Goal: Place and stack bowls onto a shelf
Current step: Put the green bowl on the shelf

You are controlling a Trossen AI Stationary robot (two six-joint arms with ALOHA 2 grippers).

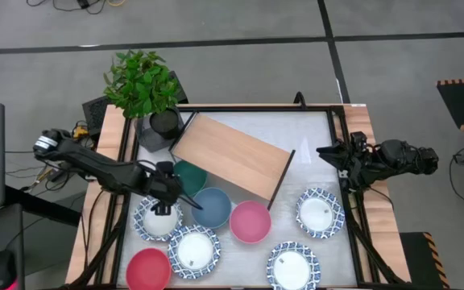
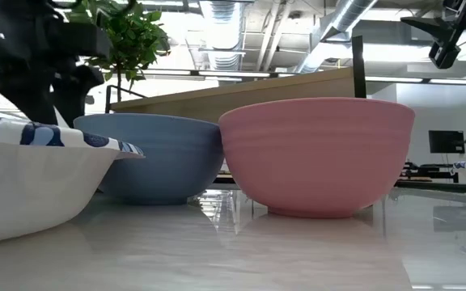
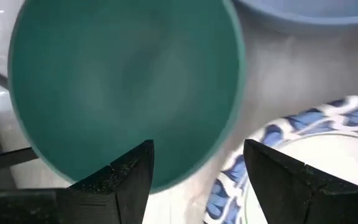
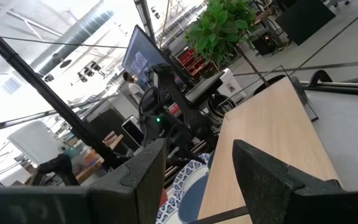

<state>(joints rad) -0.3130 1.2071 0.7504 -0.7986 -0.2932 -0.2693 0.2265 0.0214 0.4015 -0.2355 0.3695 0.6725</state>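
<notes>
- Light wooden plank shelf [image 1: 232, 155] with thin dark end supports lies at an angle across the far half of the white tabletop [image 1: 312, 129], beside a black plant pot with a leafy green plant [image 1: 143, 84].
- Left gripper [image 1: 167, 189] hangs over the near left part of the table, between the plain green round bowl [image 1: 190, 175] and a white bowl with a blue patterned rim [image 1: 158, 221].
- From the left wrist, its two dark fingers [image 3: 129, 177] stand spread apart with nothing between them, just above the green bowl's near rim and the patterned bowl's edge.
- Plain blue bowl [image 1: 213, 207] sits touching or just beside the plain pink bowl [image 1: 250, 221]; both rest on the table near the shelf's front edge.
- Plain red bowl [image 1: 148, 268] is at the near left, next to a second patterned white bowl [image 1: 193, 250].
- Two more patterned white bowls [image 1: 321, 212] sit toward the right, one of them nearer the front edge.
- Right gripper [image 1: 329, 155] waits raised at the table's right side, its fingers [image 4: 145, 174] spread and empty.
</notes>
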